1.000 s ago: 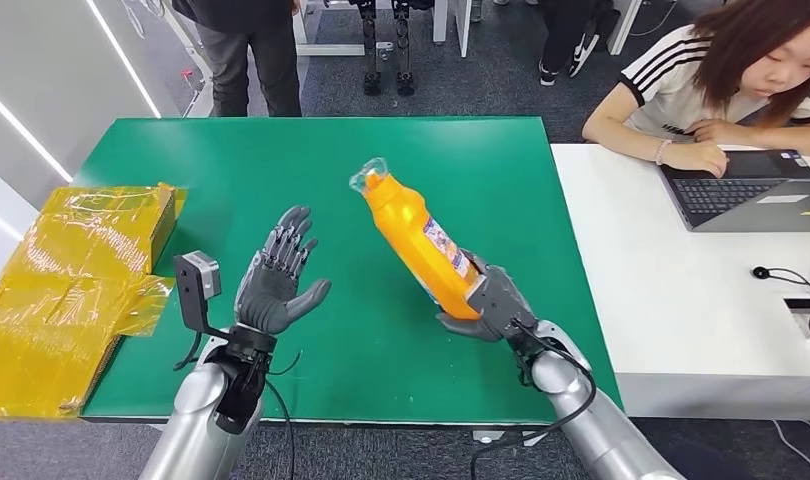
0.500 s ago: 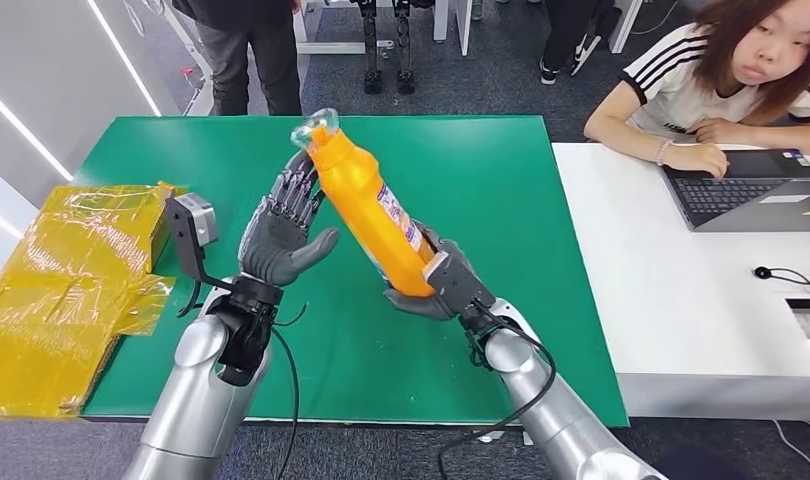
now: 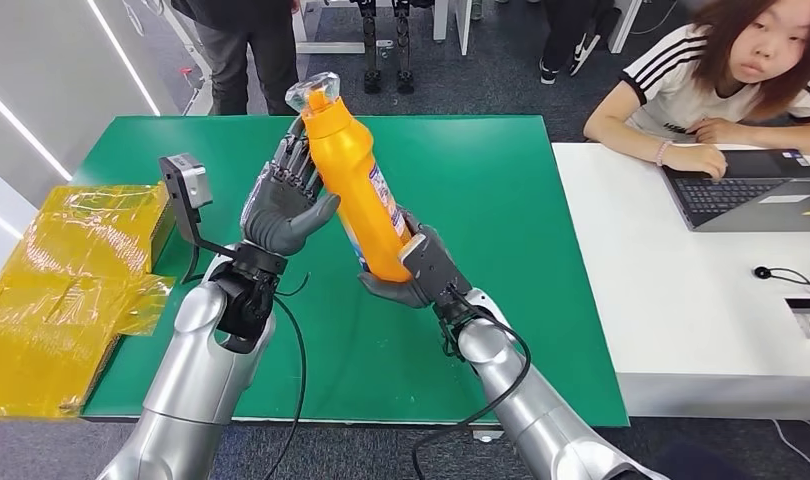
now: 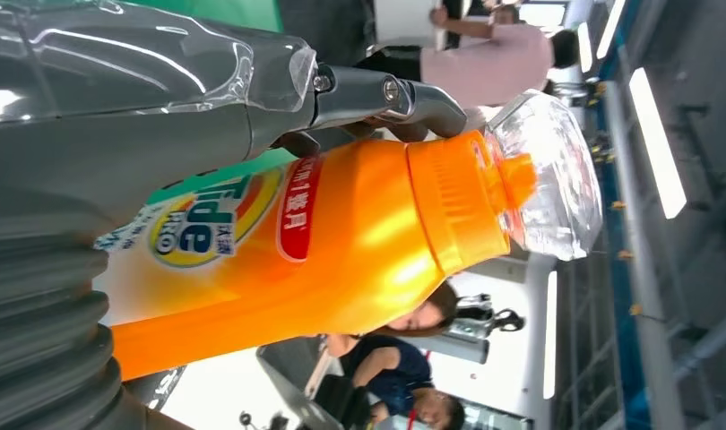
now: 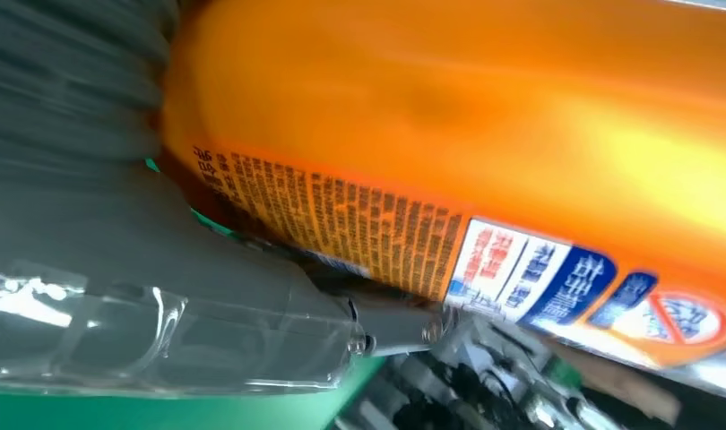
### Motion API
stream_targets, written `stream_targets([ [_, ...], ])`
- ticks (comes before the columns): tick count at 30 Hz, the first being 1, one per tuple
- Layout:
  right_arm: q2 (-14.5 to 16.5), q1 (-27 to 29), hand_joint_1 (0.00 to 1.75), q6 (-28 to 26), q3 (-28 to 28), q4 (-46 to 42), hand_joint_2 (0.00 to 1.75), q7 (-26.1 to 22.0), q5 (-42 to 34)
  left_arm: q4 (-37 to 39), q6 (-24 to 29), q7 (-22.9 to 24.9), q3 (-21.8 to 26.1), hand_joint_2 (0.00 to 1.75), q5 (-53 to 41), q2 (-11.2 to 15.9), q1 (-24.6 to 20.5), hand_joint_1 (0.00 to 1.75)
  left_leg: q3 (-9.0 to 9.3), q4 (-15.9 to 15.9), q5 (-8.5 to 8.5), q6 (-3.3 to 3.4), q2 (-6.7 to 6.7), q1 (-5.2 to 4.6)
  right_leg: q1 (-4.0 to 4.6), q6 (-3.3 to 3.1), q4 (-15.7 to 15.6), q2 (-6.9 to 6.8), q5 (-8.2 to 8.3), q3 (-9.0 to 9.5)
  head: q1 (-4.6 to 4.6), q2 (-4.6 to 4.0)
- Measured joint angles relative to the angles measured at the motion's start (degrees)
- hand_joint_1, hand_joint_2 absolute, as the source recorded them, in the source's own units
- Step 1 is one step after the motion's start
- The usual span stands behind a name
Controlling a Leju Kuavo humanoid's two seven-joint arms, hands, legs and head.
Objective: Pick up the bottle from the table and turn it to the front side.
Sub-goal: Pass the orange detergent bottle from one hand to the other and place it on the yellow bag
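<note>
Here the right hand (image 3: pixel 418 272) grips the bottle (image 3: pixel 356 190); the spread left hand (image 3: pixel 281 205) touches it; yellow bags (image 3: pixel 66 290) aside.

Lifted higher and carried toward 10 o'clock over the green table (image 3: pixel 501 180): orange bottle (image 3: pixel 359 190), gripped at its base by right hand (image 3: pixel 416 272), which a second ago sat near the table's 5 o'clock side. Now more upright, clear-wrapped cap (image 3: pixel 313 95) past the far table edge at 12 o'clock. Raised and brought in from 9 o'clock: left hand (image 3: pixel 284 205), earlier well apart with fingers spread, now against the bottle's upper body, thumb touching its side.
</note>
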Motion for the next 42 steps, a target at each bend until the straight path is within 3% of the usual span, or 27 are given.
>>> stream_targets([
  [8, 1.5, -2.1, 1.75, -2.0, 1.3, 7.8, 1.75, 0.1, 1.9, 4.1, -0.1, 4.3, -1.0, 1.75, -1.4, -0.8, -3.4, 0.00, 0.00, 0.0, 0.00, 0.00, 0.00, 0.01, 0.00, -0.01, 0.0, 0.02, 0.01, -0.04, 0.00, 0.00],
  [18, 1.6, -1.8, 1.75, -2.0, 1.3, 10.3, 1.75, 0.6, 1.9, 12.8, -2.9, 4.5, -1.5, 1.75, 0.3, -0.8, -7.1, 0.02, 0.00, 0.0, 0.00, 0.00, 0.03, 0.00, 0.00, -0.01, 0.0, 0.07, 0.01, -0.06, 0.00, 0.00],
  [22, 1.6, -1.4, 1.75, -2.5, 1.2, 10.5, 1.75, 0.8, 1.5, 13.6, -4.2, 5.6, -1.9, 1.75, 0.4, -0.9, -7.7, 1.75, 0.00, 0.0, 0.00, -0.01, 0.07, 0.00, 0.00, -0.01, 0.0, 0.11, 0.01, -0.08, -0.01, 0.00],
  [40, 0.4, 0.8, 1.75, -0.8, 0.0, 9.2, 1.75, 0.3, -2.9, 14.8, -7.1, 7.9, -4.7, 1.75, 2.7, -0.7, -9.1, 1.75, -0.01, 0.0, 0.00, -0.01, 0.10, 0.00, 0.00, -0.02, 0.0, 0.12, 0.01, -0.09, 0.00, 0.00],
  [41, 0.3, 0.8, 1.66, -0.6, -0.1, 9.2, 1.75, 0.2, -3.2, 14.8, -7.2, 7.9, -4.8, 1.75, 2.7, -0.7, -9.1, 1.75, -0.01, 0.0, 0.00, -0.01, 0.10, 0.00, 0.00, -0.02, 0.0, 0.12, 0.01, -0.10, 0.00, 0.00],
  [42, 0.3, 0.9, 1.24, -0.3, -0.2, 9.1, 1.75, 0.1, -3.6, 14.8, -7.2, 7.9, -4.9, 1.75, 2.9, -0.7, -9.1, 1.75, -0.01, 0.0, 0.00, -0.01, 0.10, 0.00, 0.00, -0.02, 0.0, 0.12, 0.01, -0.10, -0.01, 0.00],
])
